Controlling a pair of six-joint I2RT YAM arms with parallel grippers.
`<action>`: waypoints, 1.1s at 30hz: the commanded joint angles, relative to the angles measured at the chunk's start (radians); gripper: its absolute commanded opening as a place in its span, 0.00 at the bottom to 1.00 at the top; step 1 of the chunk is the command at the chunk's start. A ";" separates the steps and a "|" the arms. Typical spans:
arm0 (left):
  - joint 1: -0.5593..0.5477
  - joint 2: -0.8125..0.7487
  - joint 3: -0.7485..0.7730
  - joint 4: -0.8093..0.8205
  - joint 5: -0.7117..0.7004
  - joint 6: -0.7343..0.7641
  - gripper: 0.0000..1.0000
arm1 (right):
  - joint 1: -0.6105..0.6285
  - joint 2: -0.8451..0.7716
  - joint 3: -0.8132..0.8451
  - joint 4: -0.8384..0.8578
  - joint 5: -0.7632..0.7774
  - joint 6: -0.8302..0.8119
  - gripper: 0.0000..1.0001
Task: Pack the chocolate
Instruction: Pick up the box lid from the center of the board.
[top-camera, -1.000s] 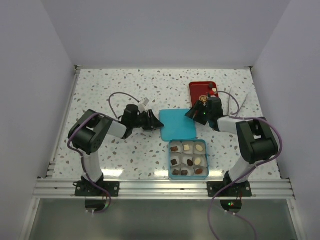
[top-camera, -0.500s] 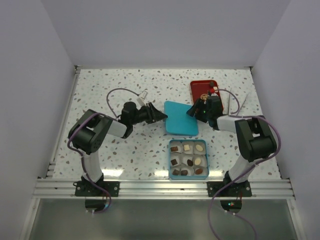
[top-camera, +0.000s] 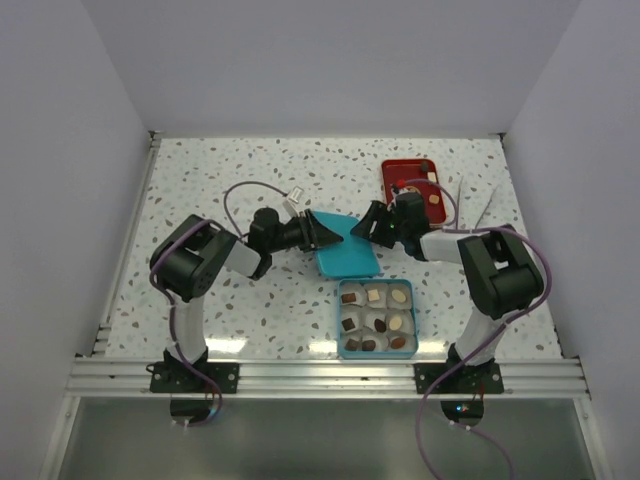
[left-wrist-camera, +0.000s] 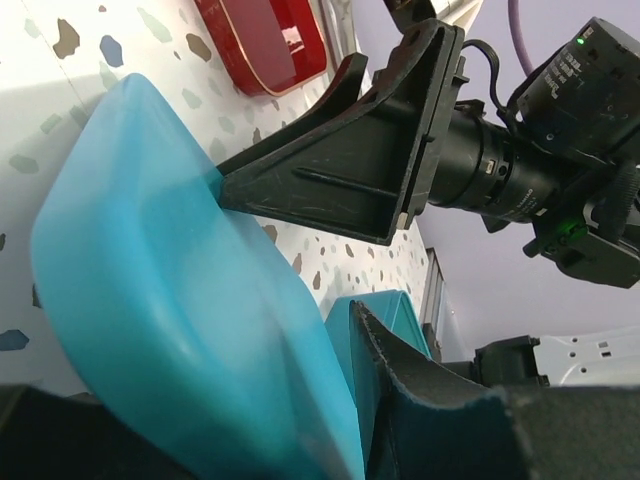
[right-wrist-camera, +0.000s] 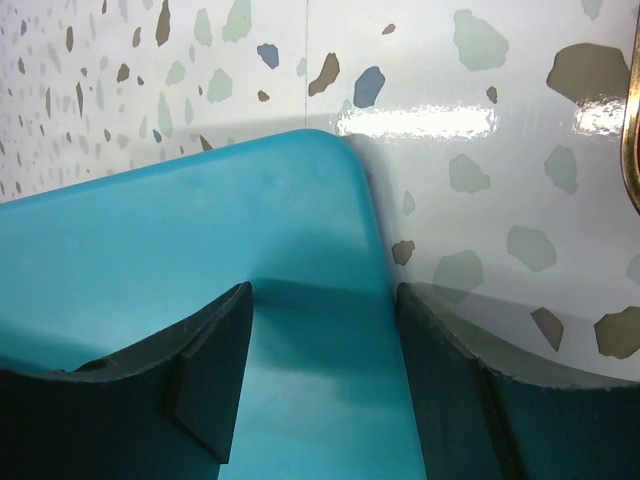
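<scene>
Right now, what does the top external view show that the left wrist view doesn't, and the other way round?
Only the top external view shows the chocolates sitting in the compartments of the teal box. Only the left wrist view shows, close up, a fingertip of the right end effector meeting the edge of the teal lid. Both views show the teal lid, the red tray and the right end effector.

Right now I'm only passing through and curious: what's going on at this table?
Both arms are working on the teal lid, just behind the open teal box. The left gripper appears to grip its left edge. The right gripper has its fingers at the far right corner, but it is unclear whether they pinch it. The chocolate already fills the box, and the lid is not yet on.
</scene>
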 joint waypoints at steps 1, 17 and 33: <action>-0.021 0.016 0.031 0.134 0.020 -0.005 0.45 | 0.046 0.057 -0.024 -0.174 -0.134 0.020 0.63; 0.040 -0.099 0.111 0.043 0.016 0.021 0.00 | -0.012 -0.150 0.101 -0.413 -0.088 -0.108 0.87; 0.171 -0.401 0.212 -0.259 -0.046 0.055 0.00 | -0.128 -0.685 0.143 -1.111 0.143 -0.269 0.82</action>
